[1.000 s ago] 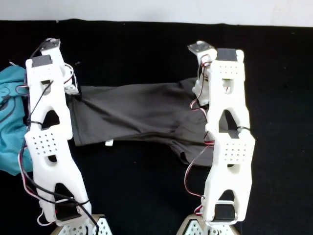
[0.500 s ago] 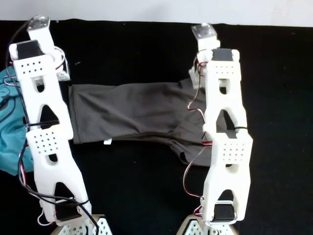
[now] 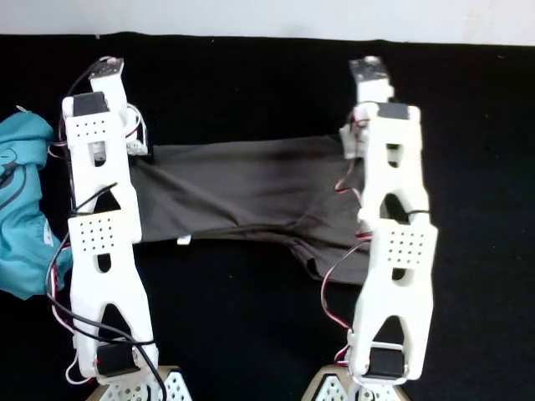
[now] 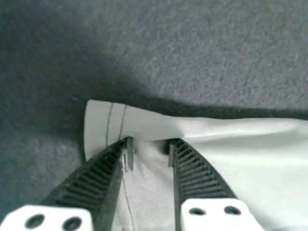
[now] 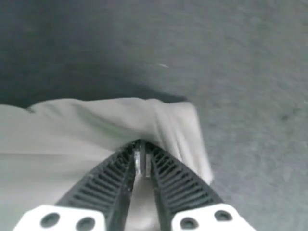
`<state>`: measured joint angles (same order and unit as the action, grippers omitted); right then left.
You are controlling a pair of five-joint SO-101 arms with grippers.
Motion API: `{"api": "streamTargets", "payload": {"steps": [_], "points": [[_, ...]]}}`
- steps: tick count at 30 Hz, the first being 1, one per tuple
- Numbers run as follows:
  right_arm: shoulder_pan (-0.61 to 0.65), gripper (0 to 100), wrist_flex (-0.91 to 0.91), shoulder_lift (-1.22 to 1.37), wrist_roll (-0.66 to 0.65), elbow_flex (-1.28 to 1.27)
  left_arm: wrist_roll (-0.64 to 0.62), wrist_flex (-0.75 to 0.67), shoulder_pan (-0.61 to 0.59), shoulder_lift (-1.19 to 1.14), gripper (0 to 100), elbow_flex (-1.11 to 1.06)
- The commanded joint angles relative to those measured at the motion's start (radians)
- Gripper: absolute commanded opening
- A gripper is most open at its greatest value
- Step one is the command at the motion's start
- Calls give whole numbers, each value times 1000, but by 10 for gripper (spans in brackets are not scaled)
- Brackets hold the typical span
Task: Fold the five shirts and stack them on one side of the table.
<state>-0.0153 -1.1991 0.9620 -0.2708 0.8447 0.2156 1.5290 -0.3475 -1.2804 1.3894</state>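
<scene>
The left gripper (image 4: 149, 153) has its fingers part open over one far corner, and the right gripper (image 5: 141, 156) has its fingers clenched on the other far corner of the grey shirt (image 3: 242, 192). It lies stretched mid-tabletop (image 3: 251, 326), probably to flatten it for folding. A teal shirt (image 3: 25, 217) sits bunched at the left edge.

The black counter (image 3: 251, 334) carries a grey shirt (image 3: 242, 192) spread across its middle, a sleeve trailing toward the near edge. A crumpled teal shirt (image 3: 21, 225) lies at the left edge.

Bright, even overhead light; the shirt (image 4: 231, 139) casts a soft dark shadow beside its edge.
</scene>
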Motion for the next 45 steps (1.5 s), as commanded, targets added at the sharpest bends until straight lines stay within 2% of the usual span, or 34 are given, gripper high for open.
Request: {"api": "streamTargets", "payload": {"steps": [1, 8, 13, 17, 21, 28, 33, 39, 42, 45], "points": [[-53, 6, -27, -42, 5, 38, 20, -29, -50, -7, 137, 31], [-45, 6, -171, -248, 3, 38, 18, 157, -24, 16, 139, 280], [-41, 6, -262, -355, 3, 38, 17, 236, 13, 113, 139, 257], [-41, 6, -344, -407, 3, 38, 15, 247, 12, 206, 137, 242], [-41, 6, -444, -453, 3, 38, 15, 249, 8, 383, 137, 25], [10, 6, -564, -466, 2, 28, 25, 229, 54, 756, 137, -654], [101, 6, -565, -458, 8, 21, 25, 58, 65, 872, 137, -1067], [200, 6, -510, -464, 5, -222, 26, -292, 61, 969, 137, -1501], [205, 6, -432, -467, 5, -361, 26, -451, 35, 978, 137, -1639], [205, 6, -349, -470, 3, -522, 26, -546, -19, 980, 137, -1684]]}}
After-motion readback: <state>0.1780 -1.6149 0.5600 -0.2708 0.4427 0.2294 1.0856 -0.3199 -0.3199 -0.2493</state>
